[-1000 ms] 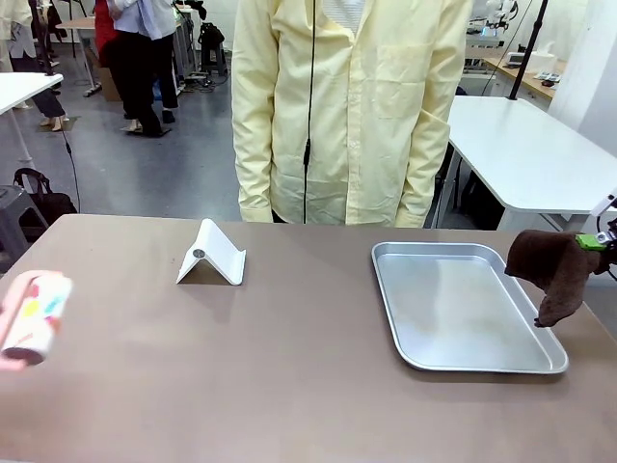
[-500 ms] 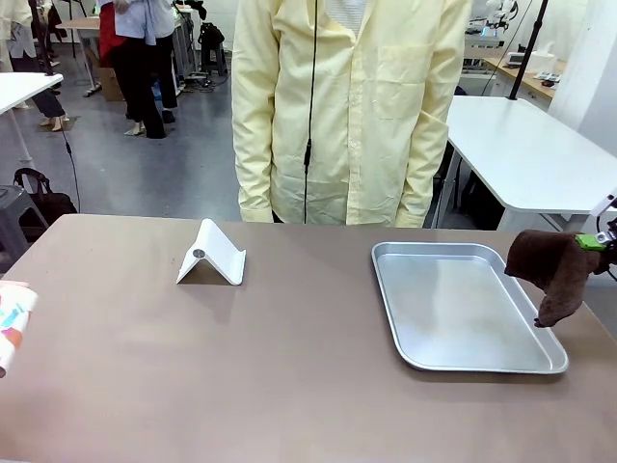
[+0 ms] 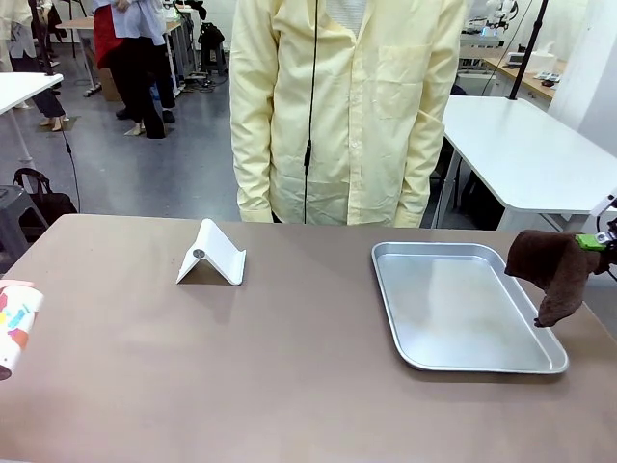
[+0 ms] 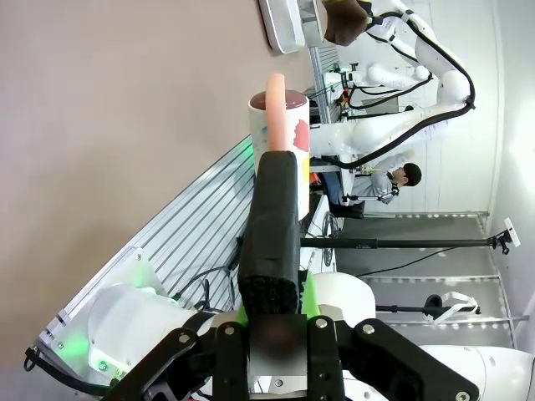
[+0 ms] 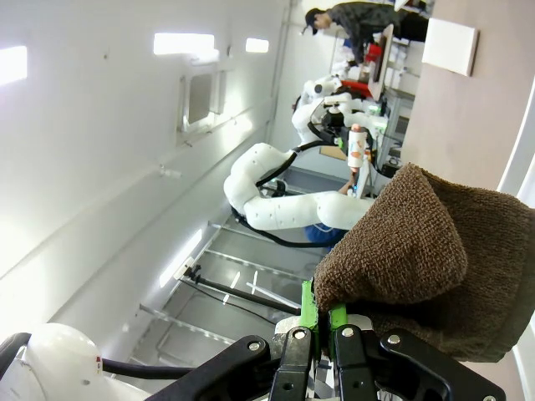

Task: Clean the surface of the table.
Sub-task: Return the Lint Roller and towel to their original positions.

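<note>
At brown-grey table (image 3: 289, 376), left pincer (image 4: 280, 163) grips roller (image 3: 14, 328), right pincer (image 5: 318, 311) cloth (image 3: 549, 270).

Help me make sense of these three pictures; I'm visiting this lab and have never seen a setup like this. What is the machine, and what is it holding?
It is a robot with two white arms, working at a brown table across from a person in a yellow shirt. The wide picture comes from a fixed camera between the arms, looking across the table. The other two come from a camera on each wrist, looking along that arm's fingers, so the room looks turned sideways. On the table lie a silver tray and a white folded stand. At the table's right edge, the right arm's fingers are shut on a brown cloth. At the left edge, the left arm's fingers are shut on a printed white cylinder with a pink handle, perhaps a lint roller.
</note>
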`<state>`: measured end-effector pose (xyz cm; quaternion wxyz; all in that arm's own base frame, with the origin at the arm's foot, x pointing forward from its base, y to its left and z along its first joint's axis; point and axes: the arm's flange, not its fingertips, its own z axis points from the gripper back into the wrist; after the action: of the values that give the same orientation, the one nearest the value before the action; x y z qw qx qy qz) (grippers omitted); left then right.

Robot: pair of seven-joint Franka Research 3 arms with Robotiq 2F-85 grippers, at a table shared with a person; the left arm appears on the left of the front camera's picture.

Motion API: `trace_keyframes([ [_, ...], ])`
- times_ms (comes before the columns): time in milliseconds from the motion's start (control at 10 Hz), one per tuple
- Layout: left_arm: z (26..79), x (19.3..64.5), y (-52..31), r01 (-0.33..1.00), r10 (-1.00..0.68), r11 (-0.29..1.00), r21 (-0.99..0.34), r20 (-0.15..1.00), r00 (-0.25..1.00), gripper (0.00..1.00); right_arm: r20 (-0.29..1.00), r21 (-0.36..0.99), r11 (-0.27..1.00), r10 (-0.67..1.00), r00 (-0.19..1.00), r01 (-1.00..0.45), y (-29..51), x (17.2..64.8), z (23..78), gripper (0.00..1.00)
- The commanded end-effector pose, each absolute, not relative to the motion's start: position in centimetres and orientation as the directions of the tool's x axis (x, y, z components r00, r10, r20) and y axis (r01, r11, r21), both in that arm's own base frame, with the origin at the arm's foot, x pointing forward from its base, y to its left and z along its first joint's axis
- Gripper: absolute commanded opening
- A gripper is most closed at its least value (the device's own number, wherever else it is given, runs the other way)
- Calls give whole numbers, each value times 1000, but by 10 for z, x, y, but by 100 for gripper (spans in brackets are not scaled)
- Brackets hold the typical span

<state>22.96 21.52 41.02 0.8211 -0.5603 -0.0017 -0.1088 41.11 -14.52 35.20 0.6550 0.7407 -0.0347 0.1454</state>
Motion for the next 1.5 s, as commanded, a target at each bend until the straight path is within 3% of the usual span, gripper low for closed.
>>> trace_keyframes([
  [0,411,227,211,168,-161,350,-922,117,980,22,249,962,-149,131,960,-229,-146,414,358,6],
  [700,410,230,215,179,-176,349,-920,124,977,22,261,960,-140,139,955,-242,-145,411,352,6],
  [900,441,267,176,229,-271,356,-906,134,953,22,301,953,-104,230,925,-285,-109,437,379,6],
  [1000,459,286,154,206,-294,405,-891,86,952,22,294,956,-68,277,915,-287,-84,456,392,6],
  [1100,475,306,129,204,-305,447,-871,65,950,22,231,967,34,296,927,-252,-54,479,401,6],
  [1300,513,343,70,126,-151,466,-876,62,987,22,285,951,41,268,920,-306,22,512,418,6],
  [1400,534,353,36,131,-186,494,-860,43,982,22,308,945,29,263,914,-327,62,521,426,6],
])
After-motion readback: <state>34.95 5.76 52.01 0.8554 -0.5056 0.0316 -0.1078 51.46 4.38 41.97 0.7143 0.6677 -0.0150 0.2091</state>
